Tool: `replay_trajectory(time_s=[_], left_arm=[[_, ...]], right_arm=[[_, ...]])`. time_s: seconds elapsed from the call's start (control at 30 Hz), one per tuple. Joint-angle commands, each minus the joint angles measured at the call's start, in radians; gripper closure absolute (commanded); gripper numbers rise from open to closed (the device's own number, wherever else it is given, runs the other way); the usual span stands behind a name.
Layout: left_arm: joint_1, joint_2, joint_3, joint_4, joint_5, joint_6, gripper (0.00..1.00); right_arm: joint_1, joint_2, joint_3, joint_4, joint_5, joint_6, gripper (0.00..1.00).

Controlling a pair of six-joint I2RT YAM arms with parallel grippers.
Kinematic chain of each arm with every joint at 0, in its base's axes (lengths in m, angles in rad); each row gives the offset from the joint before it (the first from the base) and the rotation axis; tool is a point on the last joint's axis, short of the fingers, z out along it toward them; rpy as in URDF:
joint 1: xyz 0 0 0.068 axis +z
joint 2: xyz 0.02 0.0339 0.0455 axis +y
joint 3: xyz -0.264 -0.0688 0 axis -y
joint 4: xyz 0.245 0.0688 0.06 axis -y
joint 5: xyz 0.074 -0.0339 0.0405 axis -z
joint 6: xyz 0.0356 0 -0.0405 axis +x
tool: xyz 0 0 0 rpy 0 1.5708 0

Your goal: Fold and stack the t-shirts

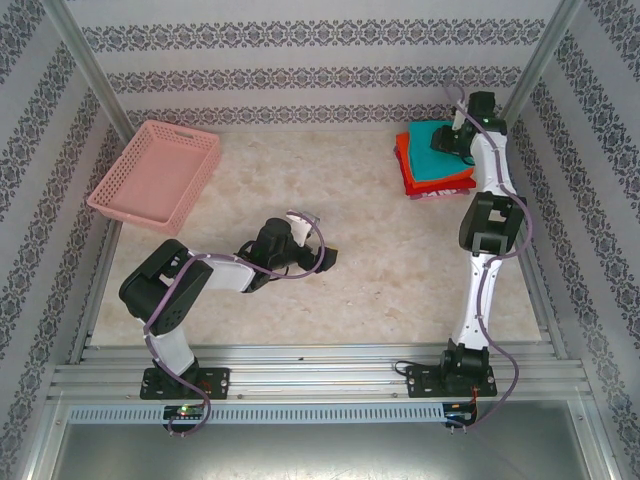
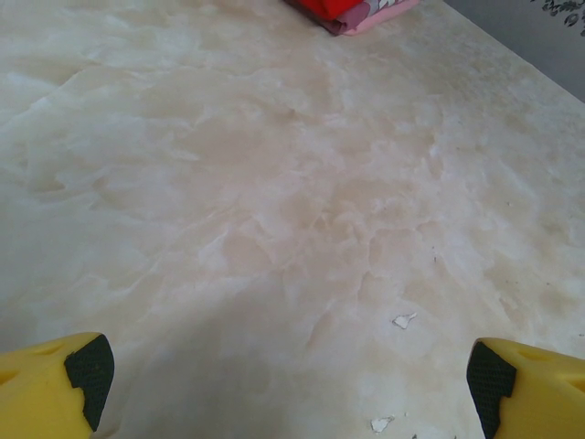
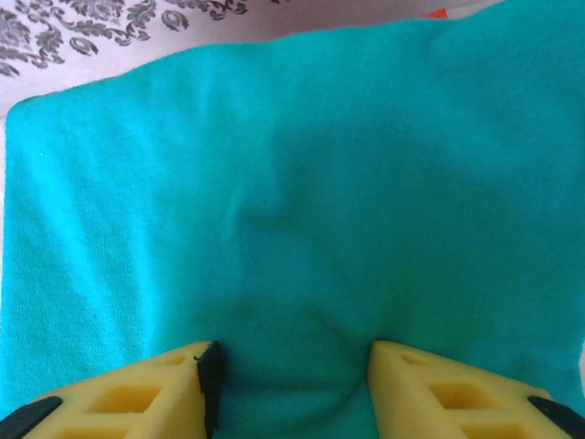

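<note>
A stack of folded t-shirts lies at the table's far right, the teal t-shirt (image 1: 420,137) on top of an orange-red one (image 1: 403,152) and a red one (image 1: 432,184). My right gripper (image 1: 447,141) sits down on the teal t-shirt (image 3: 302,183). In the right wrist view my right gripper (image 3: 292,384) has its jaws half closed, with a hump of teal cloth bunched between them. My left gripper (image 1: 328,258) hovers over bare table near the middle. Seen from the left wrist, this left gripper (image 2: 291,384) is wide open with nothing between its jaws, and a corner of the stack (image 2: 347,11) shows far off.
A pink lattice basket (image 1: 155,175) stands tilted at the far left against the wall. The marbled tabletop (image 1: 380,270) stretches between the two arms. Patterned walls close in the back and both sides, with metal posts in the far corners.
</note>
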Motion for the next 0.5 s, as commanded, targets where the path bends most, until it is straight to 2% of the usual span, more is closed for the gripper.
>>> replay_trajectory(time_s=[0.0,0.13,0.3,0.4,0.47], left_arm=[[-0.005,0.010,-0.003,0.042,0.015,-0.008,0.00],[-0.005,0.003,-0.006,0.041,0.016,-0.006,0.00],[-0.005,-0.031,-0.018,0.040,0.003,0.002,0.00],[-0.001,-0.070,-0.028,0.022,-0.007,0.012,0.00],[0.002,-0.100,-0.038,0.011,-0.022,0.015,0.00]], right_arm=[[-0.012,0.023,-0.013,-0.142,-0.042,0.087,0.50],[-0.015,-0.038,-0.084,-0.093,-0.077,0.099,0.45],[-0.012,-0.211,-0.242,0.060,-0.114,0.089,0.25],[-0.005,-0.351,-0.409,0.203,-0.127,0.087,0.10],[0.000,-0.455,-0.538,0.298,-0.146,0.092,0.06]])
